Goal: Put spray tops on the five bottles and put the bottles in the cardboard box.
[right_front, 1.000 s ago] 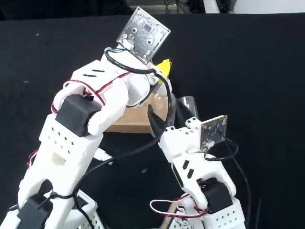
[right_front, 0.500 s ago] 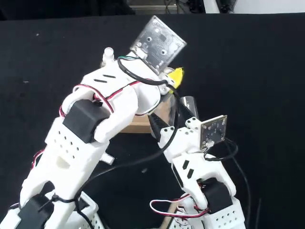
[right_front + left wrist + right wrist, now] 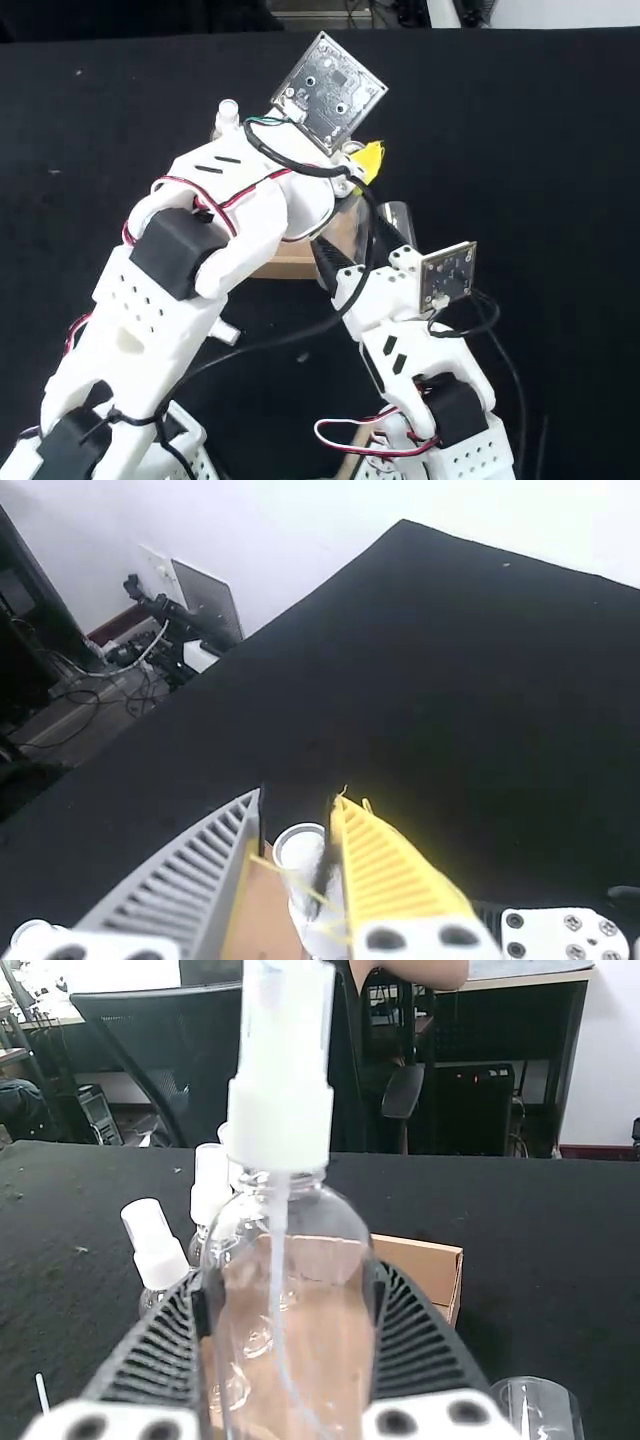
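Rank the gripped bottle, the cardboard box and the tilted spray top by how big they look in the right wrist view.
Largest, the gripped bottle, though nearest the camera; then the cardboard box, partly hidden; smallest, the tilted spray top.

Left arm [image 3: 225,215] hides most of the cardboard box [image 3: 290,267]; bottle [image 3: 285,1290] and spray top [image 3: 283,1070] are cropped

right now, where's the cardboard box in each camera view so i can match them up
High view: the cardboard box is a tan edge showing under the left arm.
Left wrist view: a tan patch right beside the white spray top.
Right wrist view: behind the clear bottle, with one corner sticking out past it.
Shared landmark: that bottle with its spray top, clamped in the right pincer.
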Motion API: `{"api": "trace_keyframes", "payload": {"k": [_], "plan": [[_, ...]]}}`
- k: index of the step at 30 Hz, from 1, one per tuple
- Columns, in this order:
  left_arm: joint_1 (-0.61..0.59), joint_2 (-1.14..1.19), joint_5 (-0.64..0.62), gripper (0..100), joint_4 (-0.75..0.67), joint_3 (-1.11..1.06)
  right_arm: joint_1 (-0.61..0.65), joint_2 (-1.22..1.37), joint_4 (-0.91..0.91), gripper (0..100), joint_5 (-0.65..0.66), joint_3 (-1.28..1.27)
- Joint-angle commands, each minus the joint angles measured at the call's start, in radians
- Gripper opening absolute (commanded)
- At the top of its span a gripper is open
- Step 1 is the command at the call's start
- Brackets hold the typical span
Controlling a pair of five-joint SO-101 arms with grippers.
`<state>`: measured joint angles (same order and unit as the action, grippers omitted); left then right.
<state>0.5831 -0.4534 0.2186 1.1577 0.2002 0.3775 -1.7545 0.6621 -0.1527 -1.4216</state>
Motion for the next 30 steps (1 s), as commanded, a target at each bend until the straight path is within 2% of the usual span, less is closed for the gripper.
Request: {"api": "trace_keyframes", "payload": {"k": [1,7,11,15,21,26,30], "plan": [[-0.013,-0.117,0.006,3,0.006,0.035,0.002,-0.015,-0.072,1.1,0.003,-0.018],[-0.024,-0.232,0.006,3,-0.005,-0.002,0.002,-0.007,-0.218,1.1,0.003,-0.113],[-0.116,-0.270,0.006,3,-0.011,0.007,0.002,-0.005,-0.364,1.1,0.003,-0.176],[-0.294,-0.285,0.006,3,-0.133,-0.033,0.002,-0.005,-0.480,1.1,0.003,-0.203],[-0.530,-0.287,0.006,3,-0.370,-0.143,0.002,-0.002,-0.494,1.1,0.003,-0.131],[-0.585,-0.287,0.011,3,-0.531,-0.263,0.002,0.102,-0.496,1.1,0.011,-0.022],[-0.590,-0.287,0.012,3,-0.655,-0.343,0.002,0.282,-0.497,1.1,0.094,0.097]]}}
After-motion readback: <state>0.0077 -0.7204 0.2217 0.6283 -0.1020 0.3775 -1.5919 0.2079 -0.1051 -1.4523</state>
